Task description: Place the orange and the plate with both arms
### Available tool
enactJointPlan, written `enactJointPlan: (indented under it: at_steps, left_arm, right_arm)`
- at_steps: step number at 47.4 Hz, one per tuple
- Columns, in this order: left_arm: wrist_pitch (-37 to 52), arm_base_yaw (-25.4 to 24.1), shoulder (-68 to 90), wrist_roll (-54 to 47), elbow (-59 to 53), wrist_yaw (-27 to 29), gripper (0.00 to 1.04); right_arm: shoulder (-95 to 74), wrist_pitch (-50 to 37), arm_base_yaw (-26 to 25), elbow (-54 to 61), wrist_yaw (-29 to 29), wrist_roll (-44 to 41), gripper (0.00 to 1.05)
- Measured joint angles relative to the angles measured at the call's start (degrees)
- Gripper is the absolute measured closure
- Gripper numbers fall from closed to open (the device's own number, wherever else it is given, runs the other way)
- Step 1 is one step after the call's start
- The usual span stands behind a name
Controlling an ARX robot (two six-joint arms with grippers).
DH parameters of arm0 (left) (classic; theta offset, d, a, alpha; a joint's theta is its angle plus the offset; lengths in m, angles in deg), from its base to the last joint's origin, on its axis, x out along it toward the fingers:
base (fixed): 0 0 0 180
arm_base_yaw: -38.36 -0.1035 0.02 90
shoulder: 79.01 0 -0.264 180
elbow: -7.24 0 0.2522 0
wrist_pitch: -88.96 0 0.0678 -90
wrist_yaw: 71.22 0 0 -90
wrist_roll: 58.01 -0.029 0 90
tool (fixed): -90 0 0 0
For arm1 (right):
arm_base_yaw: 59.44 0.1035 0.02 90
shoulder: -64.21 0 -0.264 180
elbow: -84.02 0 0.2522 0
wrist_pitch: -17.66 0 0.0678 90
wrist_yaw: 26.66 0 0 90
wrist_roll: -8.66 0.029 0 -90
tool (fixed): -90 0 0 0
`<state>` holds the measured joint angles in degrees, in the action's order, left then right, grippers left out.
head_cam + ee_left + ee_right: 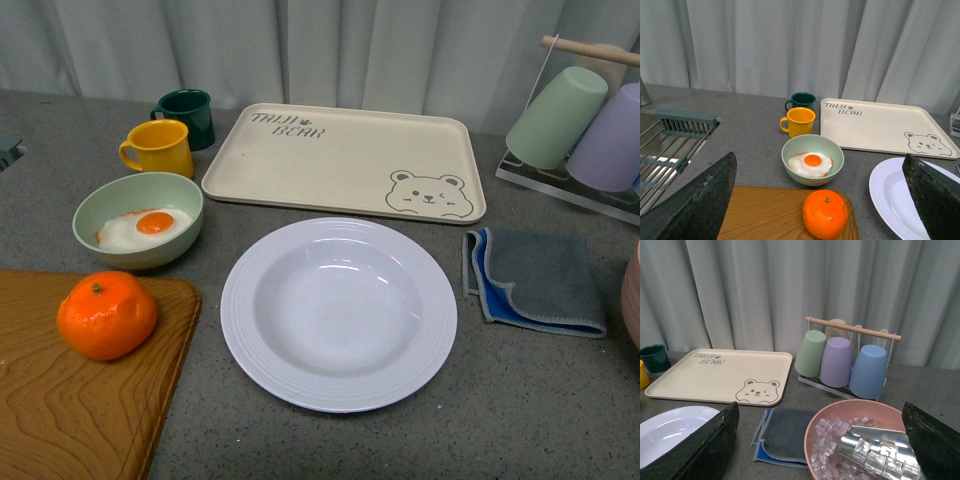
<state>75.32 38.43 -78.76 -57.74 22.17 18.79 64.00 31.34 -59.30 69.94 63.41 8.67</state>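
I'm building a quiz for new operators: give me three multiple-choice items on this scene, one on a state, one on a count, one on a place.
1. The plate is: A empty; B holding food; C upside down.
2. How many mugs stand behind the green bowl? A one; B two; C three.
3. The orange sits: A on the wooden board; B in the plate; C in the green bowl.
Answers: 1 A, its bare white hollow faces up. 2 B, one yellow, one dark green. 3 A, it rests on the board's wood grain.
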Motion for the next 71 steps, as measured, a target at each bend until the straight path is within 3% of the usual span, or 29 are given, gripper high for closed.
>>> enactJointPlan:
  at_steps: [71]
  left_arm:
    - [0.0, 0.0, 0.0, 0.0, 0.0, 0.0, 0.07]
  right_arm:
    - [0.0, 0.0, 0.0, 0.0, 0.0, 0.0, 0.09]
